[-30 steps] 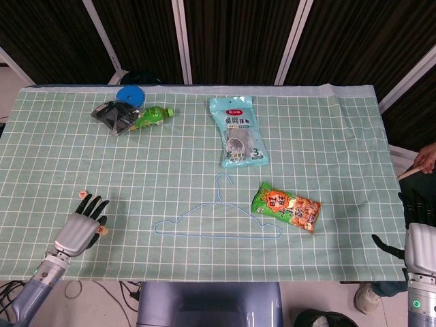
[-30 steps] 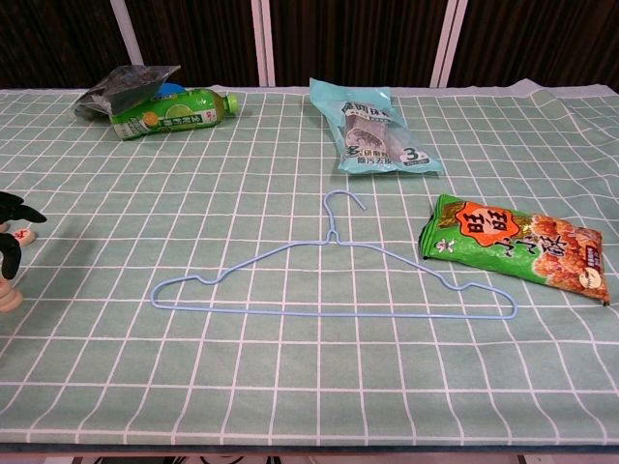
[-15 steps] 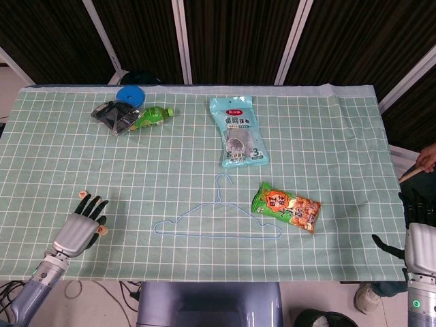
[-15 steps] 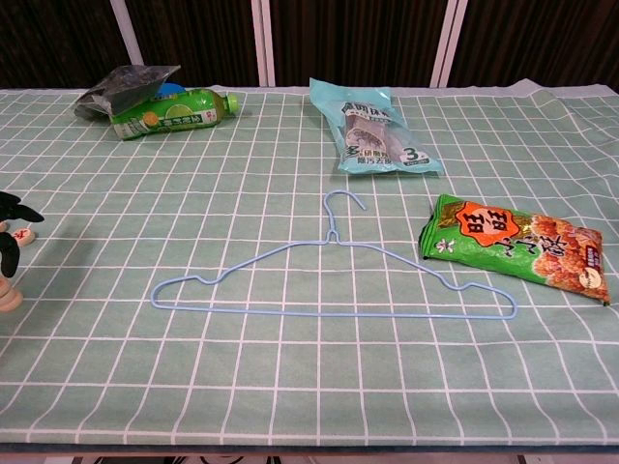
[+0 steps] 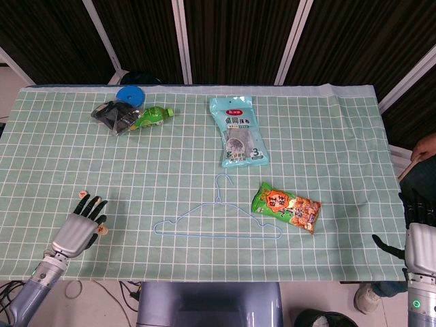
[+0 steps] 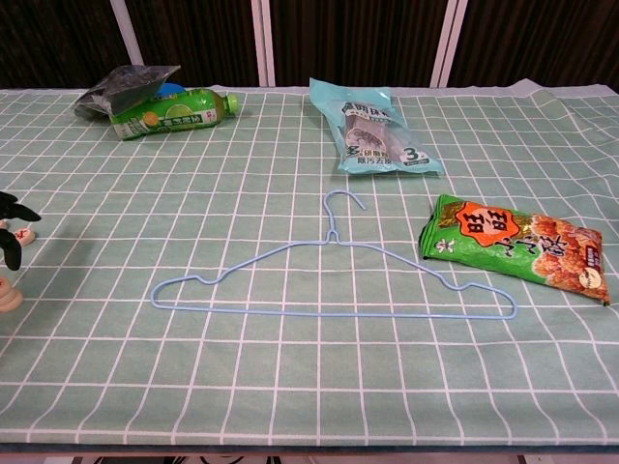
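Observation:
My left hand (image 5: 77,229) lies palm down near the table's front left corner, fingers spread, holding nothing. At least three small round wooden pieces lie around it, with one (image 5: 82,195) just beyond the fingertips, another (image 5: 103,230) by its right side. The chest view catches only the black fingertips (image 6: 12,232) at the left edge, with pieces (image 6: 28,235) (image 6: 8,296) close by. My right hand (image 5: 418,238) hangs off the table's right edge, fingers up and apart, empty. A thin blue wire hanger (image 5: 218,236) (image 6: 329,315) lies flat at front centre.
A green-and-orange snack bag (image 5: 287,208) lies right of the hanger. A light-blue packet (image 5: 238,131) sits at back centre. At back left are a green bottle (image 5: 151,117), a dark bag (image 5: 112,114) and a blue disc (image 5: 130,95). A person's hand (image 5: 426,146) shows at the far right.
My left hand has drawn back slightly toward the front left, so less of it shows in the chest view. The person's hand at the right edge has risen. Objects lie unmoved.

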You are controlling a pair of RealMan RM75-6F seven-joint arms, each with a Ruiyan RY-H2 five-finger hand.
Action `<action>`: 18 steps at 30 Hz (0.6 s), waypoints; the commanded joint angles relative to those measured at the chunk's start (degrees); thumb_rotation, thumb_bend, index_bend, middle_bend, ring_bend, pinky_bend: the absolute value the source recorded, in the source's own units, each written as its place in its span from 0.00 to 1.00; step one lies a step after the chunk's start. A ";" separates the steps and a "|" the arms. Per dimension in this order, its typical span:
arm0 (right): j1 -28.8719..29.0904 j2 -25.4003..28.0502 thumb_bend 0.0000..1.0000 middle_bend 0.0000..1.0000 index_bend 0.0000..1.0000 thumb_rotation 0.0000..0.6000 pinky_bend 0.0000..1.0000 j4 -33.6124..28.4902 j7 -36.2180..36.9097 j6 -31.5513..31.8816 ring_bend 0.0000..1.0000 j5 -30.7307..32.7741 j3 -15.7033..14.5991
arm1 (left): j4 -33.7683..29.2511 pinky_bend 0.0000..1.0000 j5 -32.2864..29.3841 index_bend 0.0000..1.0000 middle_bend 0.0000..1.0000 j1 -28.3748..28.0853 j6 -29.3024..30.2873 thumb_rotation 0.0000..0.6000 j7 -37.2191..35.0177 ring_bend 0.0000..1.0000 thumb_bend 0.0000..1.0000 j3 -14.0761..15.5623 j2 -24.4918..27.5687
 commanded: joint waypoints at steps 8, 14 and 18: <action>0.01 -0.06 0.20 0.03 0.10 1.00 0.00 -0.02 -0.15 0.02 0.06 -0.17 -0.11 | 0.36 0.03 -1.96 0.35 0.10 -0.48 0.97 1.00 -1.88 0.00 0.33 -2.92 1.88; -0.02 -0.08 0.20 0.03 0.10 1.00 0.00 -0.15 -0.25 0.01 0.06 0.20 0.03 | 3.75 0.05 -5.18 0.36 0.10 -3.10 -2.49 1.00 -4.02 0.00 0.33 -6.12 0.49; -0.04 -0.05 0.21 0.03 0.10 1.00 0.00 -0.17 -0.34 0.06 0.06 0.32 0.10 | 6.53 0.05 -7.34 0.38 0.10 -4.91 -5.70 1.00 -5.41 0.00 0.33 -7.53 -1.54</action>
